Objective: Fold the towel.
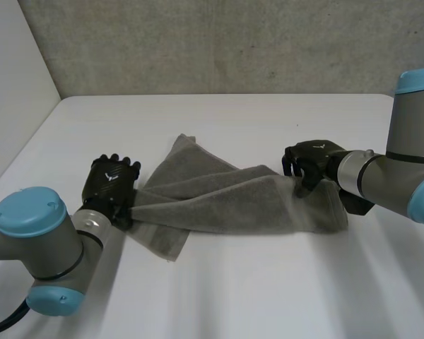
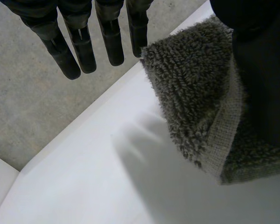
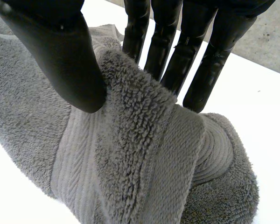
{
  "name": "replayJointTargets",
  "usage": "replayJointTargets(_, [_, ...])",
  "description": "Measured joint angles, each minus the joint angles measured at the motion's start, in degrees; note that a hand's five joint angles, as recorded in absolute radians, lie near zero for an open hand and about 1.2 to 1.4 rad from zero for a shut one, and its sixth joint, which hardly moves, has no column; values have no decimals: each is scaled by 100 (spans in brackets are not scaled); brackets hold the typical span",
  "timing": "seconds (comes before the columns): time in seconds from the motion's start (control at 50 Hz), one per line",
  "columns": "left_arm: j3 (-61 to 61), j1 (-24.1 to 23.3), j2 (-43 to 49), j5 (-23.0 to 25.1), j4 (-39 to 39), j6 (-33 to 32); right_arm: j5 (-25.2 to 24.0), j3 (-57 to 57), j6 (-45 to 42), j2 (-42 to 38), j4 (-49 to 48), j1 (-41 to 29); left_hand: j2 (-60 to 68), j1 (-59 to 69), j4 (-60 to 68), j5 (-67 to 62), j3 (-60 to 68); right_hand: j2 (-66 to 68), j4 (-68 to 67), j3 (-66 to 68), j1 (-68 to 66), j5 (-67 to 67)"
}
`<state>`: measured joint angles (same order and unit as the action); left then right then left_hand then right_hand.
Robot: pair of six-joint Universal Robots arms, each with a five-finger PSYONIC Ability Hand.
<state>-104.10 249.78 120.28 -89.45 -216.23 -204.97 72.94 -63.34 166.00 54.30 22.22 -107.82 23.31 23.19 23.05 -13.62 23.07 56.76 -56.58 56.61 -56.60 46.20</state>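
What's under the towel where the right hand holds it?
Only white table shows around it. The towel, bunched between the right hand's thumb and fingers, covers whatever lies beneath.

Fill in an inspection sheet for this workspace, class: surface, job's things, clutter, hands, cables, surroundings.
Surface: white table, plain and smooth.
Job's things: grey towel, rumpled in loose folds, stretched between the two hands.
Clutter: nothing seen.
Hands: left hand holds a towel corner under its thumb, fingers straight; right hand pinches the towel's banded edge between thumb and fingers.
Cables: a dark cable by the left arm.
Surroundings: grey textured wall behind the table.
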Motion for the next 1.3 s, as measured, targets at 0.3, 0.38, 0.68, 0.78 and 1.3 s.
replayJointTargets(0.3, [18,-34,-14,48,53,541,-123,-86,172,155,-305,81,995,1089,1071,-1023,1063,1860,-1998,1960,-1859,2032])
replayJointTargets(0.38, [110,-28,-10,108,56,737,-89,-231,452,335,-673,196,2336,2372,2418,-2280,2384,1860,-1998,1965,-1861,2032])
replayJointTargets(0.68, [786,1,223,1153,339,2411,111,-468,1311,691,-1134,619,5390,5253,5450,-5351,5535,1860,-2000,1985,-1983,2032])
replayJointTargets(0.78, [1212,4,397,1184,814,2546,144,-442,1338,807,-1151,614,5391,5254,5450,-5353,5558,1860,-2000,1986,-1983,2032])
replayJointTargets(1.3, [2575,347,-2106,1227,3435,3004,-353,1391,-689,2430,1412,873,5415,5254,5450,-5402,5577,1860,-2004,2009,-2000,2032])
